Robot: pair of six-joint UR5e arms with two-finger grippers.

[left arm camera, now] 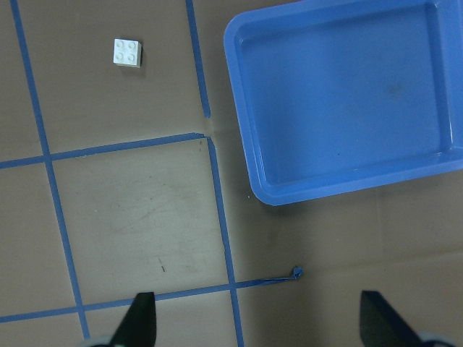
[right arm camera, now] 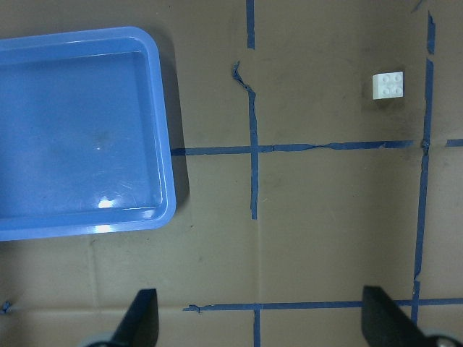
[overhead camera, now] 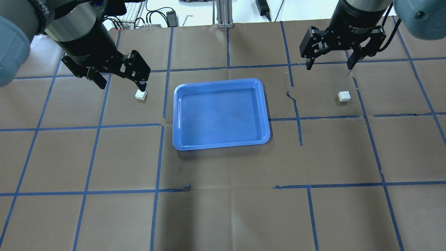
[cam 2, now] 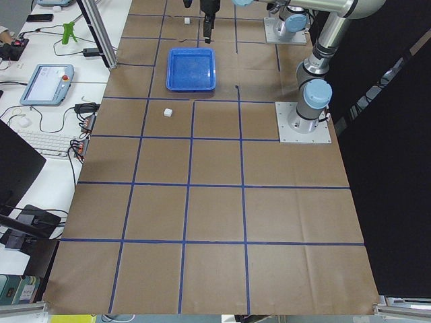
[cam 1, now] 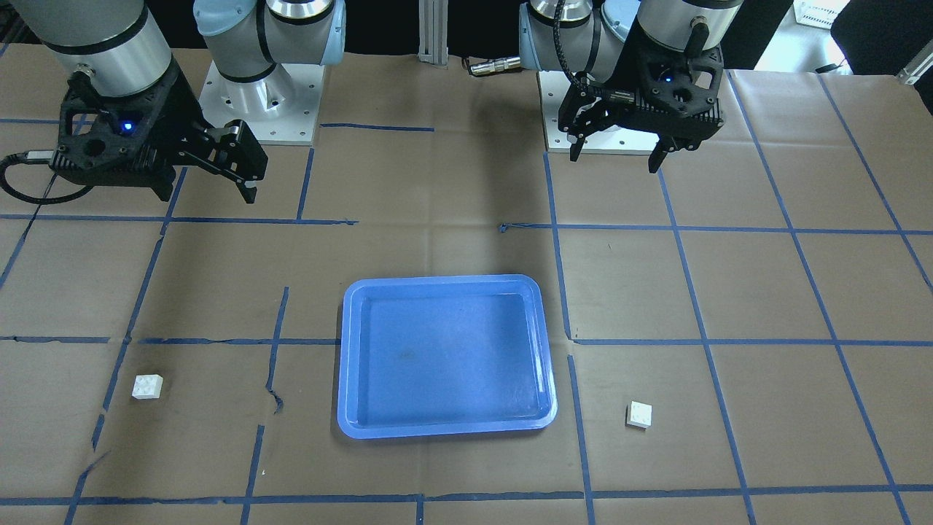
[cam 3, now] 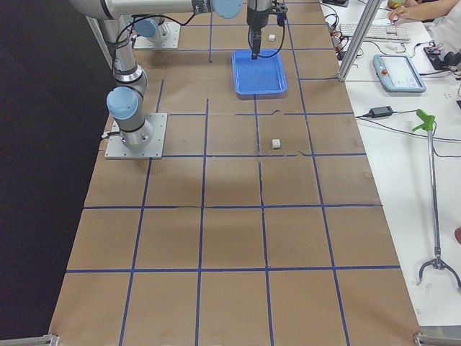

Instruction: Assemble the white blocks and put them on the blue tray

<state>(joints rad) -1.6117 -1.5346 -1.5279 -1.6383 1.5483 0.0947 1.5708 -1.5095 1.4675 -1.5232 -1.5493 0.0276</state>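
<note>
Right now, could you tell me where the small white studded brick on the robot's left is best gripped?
Take the small white square plastic brick by two opposite side walls, bringing the open left hand straight down from above. It lies flat, studs up, clear of the large blue plastic tray, so its walls are free, while the studded top gives no purchase.
</note>
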